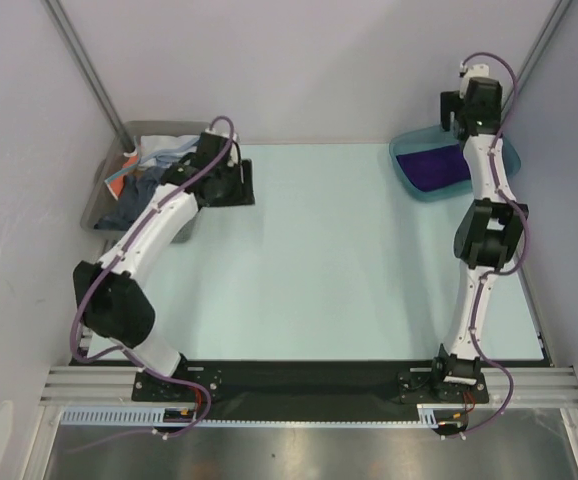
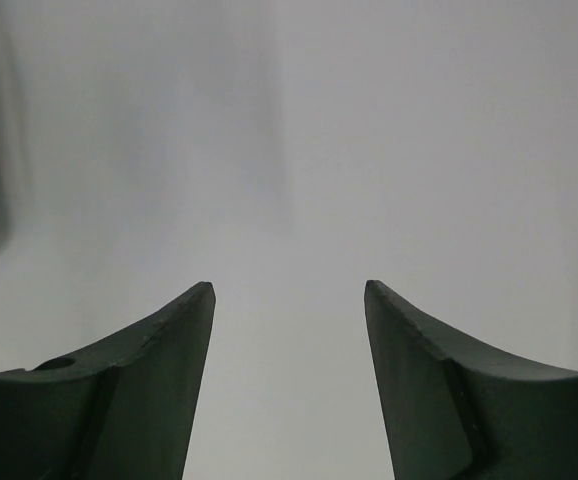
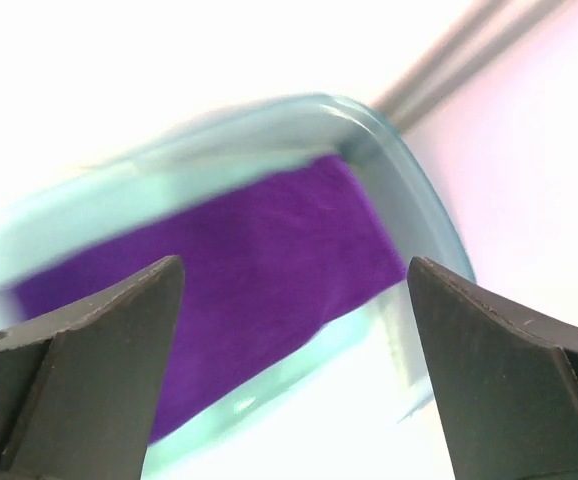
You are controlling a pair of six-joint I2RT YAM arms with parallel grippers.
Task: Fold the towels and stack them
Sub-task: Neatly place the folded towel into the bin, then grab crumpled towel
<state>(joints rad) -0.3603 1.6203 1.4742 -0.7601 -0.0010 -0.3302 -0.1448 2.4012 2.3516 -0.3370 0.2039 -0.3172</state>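
Right gripper (image 3: 294, 265): jaws spread wide, nothing between them, hanging over the teal bin (image 1: 414, 192). Purple towel (image 3: 239, 270) lies inside that bin, at the far right of the table (image 1: 319, 260). Left gripper (image 2: 288, 285): jaws also wide and empty (wrist view shows only a blank pale surface ahead), just beside the grey bin (image 1: 97, 205) at far left. Heaped loose in the grey bin: orange-red towel (image 1: 119, 175), pale towel (image 1: 164, 150), dark grey-blue towel (image 1: 134, 200).
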